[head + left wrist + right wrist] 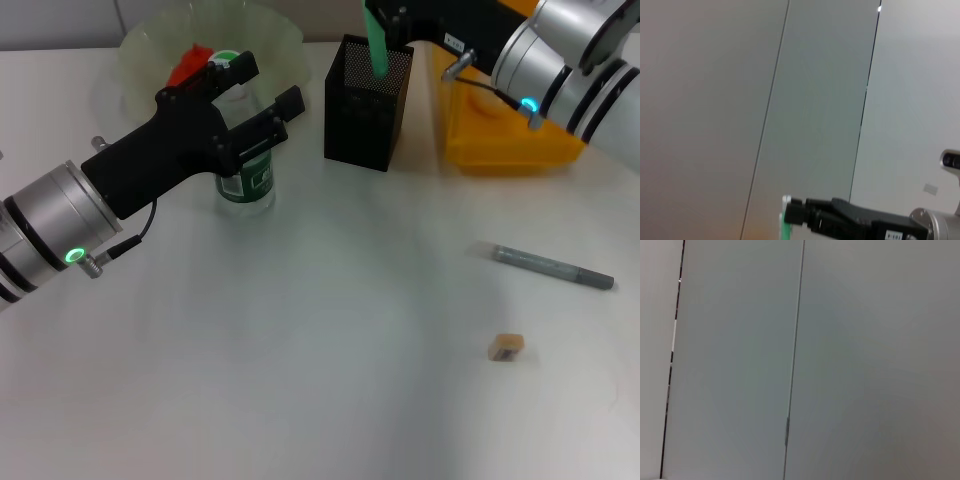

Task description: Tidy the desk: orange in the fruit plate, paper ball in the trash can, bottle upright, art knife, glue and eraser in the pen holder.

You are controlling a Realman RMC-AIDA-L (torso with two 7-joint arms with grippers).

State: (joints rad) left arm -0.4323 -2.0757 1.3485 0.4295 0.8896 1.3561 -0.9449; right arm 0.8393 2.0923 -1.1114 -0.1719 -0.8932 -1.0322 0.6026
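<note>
Bottle point(245, 175): clear plastic, dark green label, green-topped white cap; stands upright at upper left of the head view, just in front of the fruit plate point(275, 45). Label print shows only as pale marks; no brand can be read.

Left gripper point(255, 95): black fingers spread, empty, in front of the bottle's upper body. Whether they touch it cannot be told. Judged to be idle and empty, near a bottle already set on its base.

Fruit plate: pale green, scalloped rim, top left. Orange point(188, 65) lies inside, half hidden by the left gripper.

Pen holder point(367, 100): black mesh, top centre. A green stick-like item point(377, 45) hangs over its opening, its lower end at or just inside the rim.

Right gripper point(385, 20): at the top edge, directly above the holder, pinching the green item's upper end. Held vertical, presumably so it drops cleanly into the cup. The left wrist view shows this gripper far off with the green item at its tip and a small white sticker, unreadable.

Trash can point(505, 135): yellow, upper right, partly behind the right arm. Paper ball not visible.

Eraser point(506, 347): tan block, lower right, on the bare table point(300, 350).

Grey pen-like tool point(552, 268): lies flat at right, above the eraser; probably the art knife. Both await collection.
</note>
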